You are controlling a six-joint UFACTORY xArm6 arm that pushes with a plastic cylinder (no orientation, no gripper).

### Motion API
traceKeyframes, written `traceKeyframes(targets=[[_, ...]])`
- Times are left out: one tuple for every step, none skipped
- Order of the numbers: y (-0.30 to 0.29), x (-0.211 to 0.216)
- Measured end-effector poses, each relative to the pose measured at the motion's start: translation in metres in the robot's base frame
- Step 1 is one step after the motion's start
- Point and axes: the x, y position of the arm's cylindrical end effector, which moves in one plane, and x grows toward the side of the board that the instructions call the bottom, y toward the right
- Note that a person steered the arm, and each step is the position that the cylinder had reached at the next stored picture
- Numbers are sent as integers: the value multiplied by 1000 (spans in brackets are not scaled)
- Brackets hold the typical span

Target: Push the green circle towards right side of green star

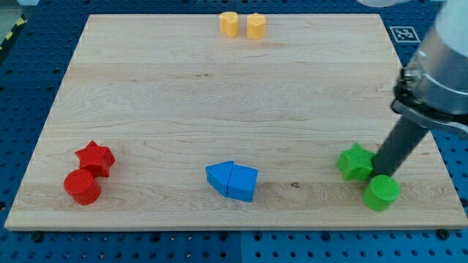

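Note:
The green circle (382, 193) lies near the board's lower right corner. The green star (355, 161) lies just up and left of it, close by. My tip (383, 174) comes down from the view's upper right and ends between them, right at the star's right side and at the circle's top edge. The rod's end hides the gap between the two blocks, so contact cannot be made out.
Two blue blocks (232, 180) sit together at the bottom middle. A red star (95, 157) and a red circle (82, 187) sit at the bottom left. Two yellow blocks (243, 24) stand at the top edge. The board's right edge (439, 157) is close to the green blocks.

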Motion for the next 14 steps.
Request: traceKeyframes(targets=[[-25,-6],[-54,-27],[-78,-47],[-30,-34],[29,10],[38,44],[-6,62],[-20,63],[-23,63],[-37,64],[-41,63],[-39,63],[-41,63],[-45,59]])
